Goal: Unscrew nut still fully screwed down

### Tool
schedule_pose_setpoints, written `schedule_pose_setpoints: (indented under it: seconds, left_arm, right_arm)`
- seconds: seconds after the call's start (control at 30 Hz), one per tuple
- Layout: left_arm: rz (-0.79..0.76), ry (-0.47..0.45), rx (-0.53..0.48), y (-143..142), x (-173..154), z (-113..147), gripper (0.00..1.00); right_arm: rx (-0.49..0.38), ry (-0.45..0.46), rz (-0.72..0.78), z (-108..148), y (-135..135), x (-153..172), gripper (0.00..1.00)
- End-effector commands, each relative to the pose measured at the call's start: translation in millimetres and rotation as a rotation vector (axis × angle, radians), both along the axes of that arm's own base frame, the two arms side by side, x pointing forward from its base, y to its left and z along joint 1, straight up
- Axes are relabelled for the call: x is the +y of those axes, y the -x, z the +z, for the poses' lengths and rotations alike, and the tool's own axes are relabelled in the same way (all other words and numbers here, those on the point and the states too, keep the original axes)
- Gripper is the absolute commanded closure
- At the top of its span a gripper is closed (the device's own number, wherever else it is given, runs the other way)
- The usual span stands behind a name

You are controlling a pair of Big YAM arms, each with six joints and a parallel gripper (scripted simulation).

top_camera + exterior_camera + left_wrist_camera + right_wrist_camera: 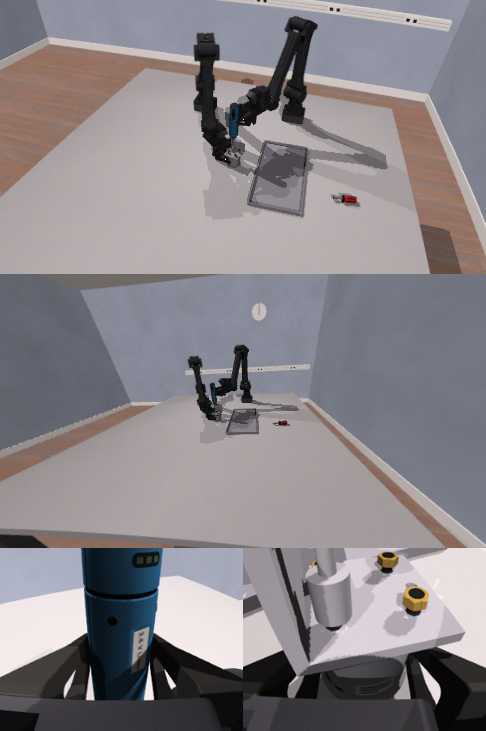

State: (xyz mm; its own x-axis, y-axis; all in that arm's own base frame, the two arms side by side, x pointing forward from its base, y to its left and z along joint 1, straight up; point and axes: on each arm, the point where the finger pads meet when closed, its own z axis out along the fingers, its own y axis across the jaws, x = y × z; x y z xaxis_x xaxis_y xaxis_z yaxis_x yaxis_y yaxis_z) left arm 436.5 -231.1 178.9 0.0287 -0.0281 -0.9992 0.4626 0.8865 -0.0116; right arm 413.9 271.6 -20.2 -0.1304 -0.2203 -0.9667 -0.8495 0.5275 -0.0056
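Observation:
My left gripper is shut on the blue barrel of the nut driver, which stands nearly upright, socket down. The grey socket is over one stud of the bracket; a dark collar shows under its rim, and any nut inside is hidden. Two brass nuts sit raised on dark stud parts. A third nut is mostly hidden behind the socket. My right gripper is shut on the joint module, which stands upright under the bracket.
A grey tray lies beside the module, to its right in the top view. A red-handled tool lies farther right, beyond the tray. The two arms are close together over the module.

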Motion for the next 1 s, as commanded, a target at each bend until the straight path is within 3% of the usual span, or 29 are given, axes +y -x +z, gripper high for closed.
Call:
schedule_pose_setpoints:
  seconds: [0.0,0.97]
  left_arm:
    - [-0.009,0.046,-0.08,-8,-10,38,0.58]
    - [-0.009,0.043,-0.076,-9,-11,50,0.58]
  right_arm:
    - [-0.01,-0.007,-0.001,4,-4,2,0.41]
    - [-0.01,-0.007,-0.001,4,-4,2,0.41]
